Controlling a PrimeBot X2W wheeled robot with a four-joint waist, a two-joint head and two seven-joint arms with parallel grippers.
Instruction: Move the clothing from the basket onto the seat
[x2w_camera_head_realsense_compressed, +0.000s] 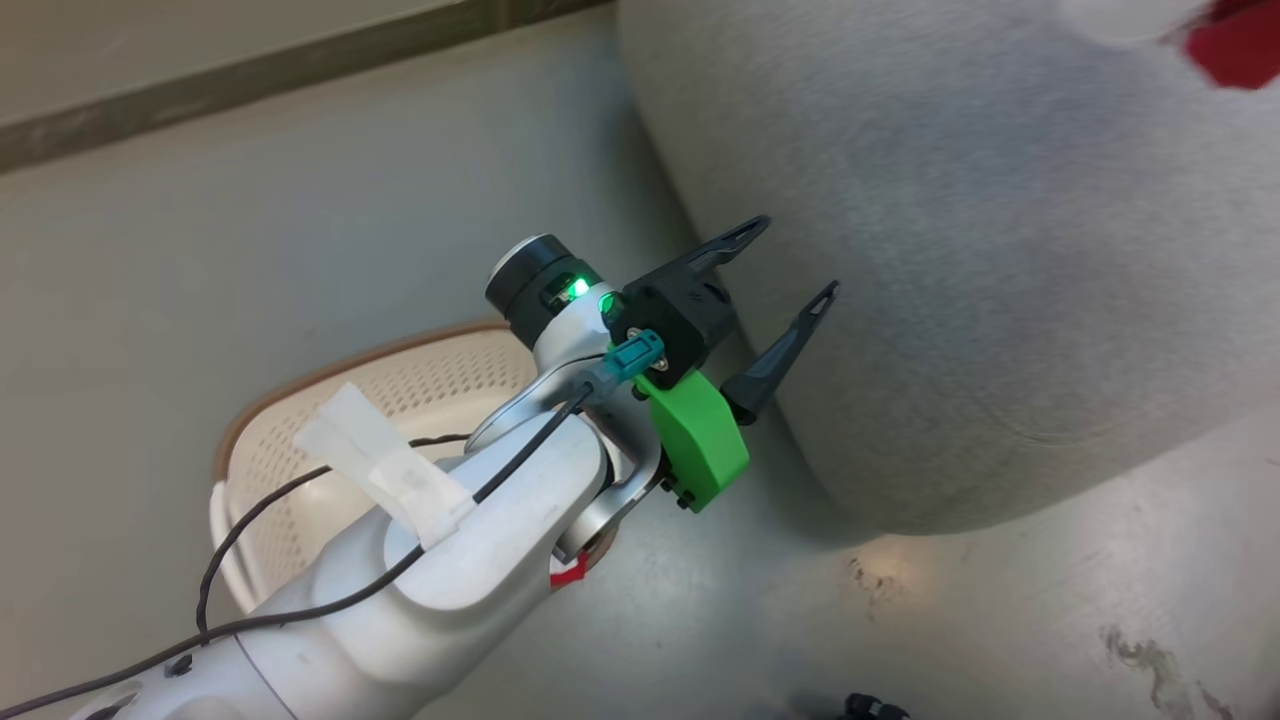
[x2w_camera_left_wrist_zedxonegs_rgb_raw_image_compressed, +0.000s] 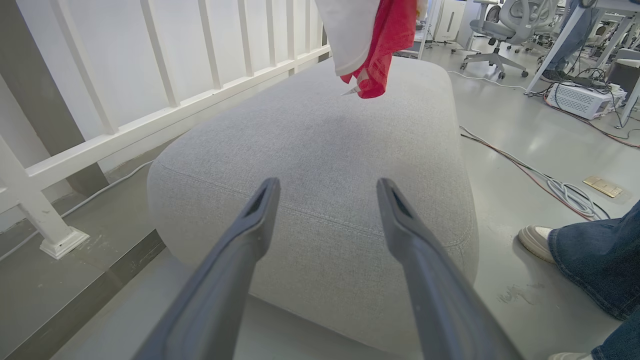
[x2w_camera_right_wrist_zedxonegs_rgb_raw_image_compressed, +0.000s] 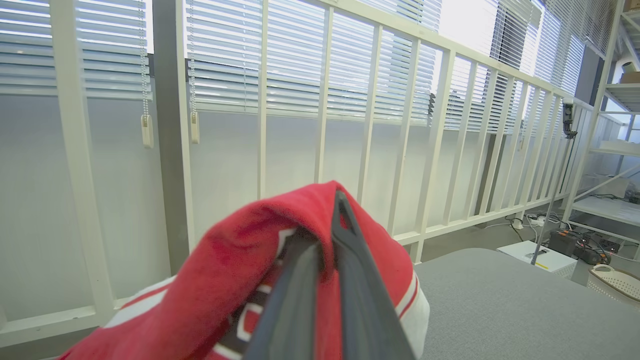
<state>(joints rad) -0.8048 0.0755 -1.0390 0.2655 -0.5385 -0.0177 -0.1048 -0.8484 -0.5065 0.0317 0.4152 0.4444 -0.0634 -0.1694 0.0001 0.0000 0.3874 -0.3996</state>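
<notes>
Left gripper (x2w_camera_head_realsense_compressed: 795, 256), two long dark fingers spread wide and empty, hangs just beside the large grey fabric-upholstered seat cushion (x2w_camera_head_realsense_compressed: 950, 250); the cream perforated plastic basket (x2w_camera_head_realsense_compressed: 350, 362) lies under its forearm. Right gripper (x2w_camera_right_wrist_zedxonegs_rgb_raw_image_compressed: 325, 220) is clamped on a red, white-trimmed soft garment (x2w_camera_right_wrist_zedxonegs_rgb_raw_image_compressed: 225, 270), suspended above the seat. Step judged: transfer. Next move calls for lowering, then release.

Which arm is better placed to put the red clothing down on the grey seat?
Right. The right end effector is shut on the clothing, which hangs above the seat. The left end effector is open and empty, by the seat's edge.
</notes>
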